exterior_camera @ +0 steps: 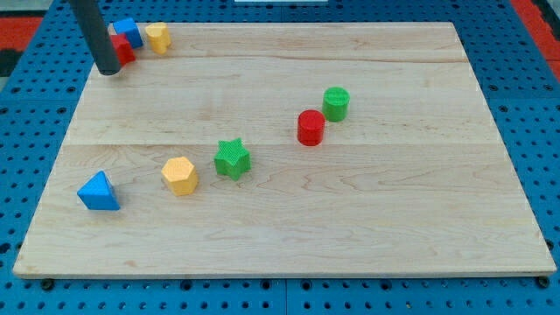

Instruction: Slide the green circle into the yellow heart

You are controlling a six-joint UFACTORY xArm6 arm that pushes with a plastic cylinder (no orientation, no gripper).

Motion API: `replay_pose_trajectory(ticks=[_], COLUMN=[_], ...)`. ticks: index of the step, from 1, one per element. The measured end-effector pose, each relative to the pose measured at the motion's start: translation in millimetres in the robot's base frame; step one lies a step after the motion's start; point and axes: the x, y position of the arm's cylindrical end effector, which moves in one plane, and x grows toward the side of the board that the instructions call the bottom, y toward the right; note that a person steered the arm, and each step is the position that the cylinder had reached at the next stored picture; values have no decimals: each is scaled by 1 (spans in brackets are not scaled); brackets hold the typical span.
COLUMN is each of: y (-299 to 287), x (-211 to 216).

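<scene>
The green circle (336,103) stands right of the board's middle, touching or nearly touching a red circle (311,128) at its lower left. A small yellow block (157,38), which may be the heart, sits at the top left corner; its shape is hard to make out. My tip (109,72) rests on the board at the top left, just below and left of a red block (121,49) and far from the green circle.
A blue block (129,31) sits against the red block at the top left. A green star (232,158), a yellow hexagon-like block (180,175) and a blue triangle (98,192) form a line at the lower left. The wooden board (394,245) lies on a blue pegboard.
</scene>
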Motion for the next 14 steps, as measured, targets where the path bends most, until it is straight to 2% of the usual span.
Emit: replay_pose_trajectory(ticks=[1,3,4,5,6,7,9,10,11,13,14], y=[65,237,316,348,346,327,402,392,348,247,206], x=[-1,-4,13,65,86,88,99,138,139,78,61])
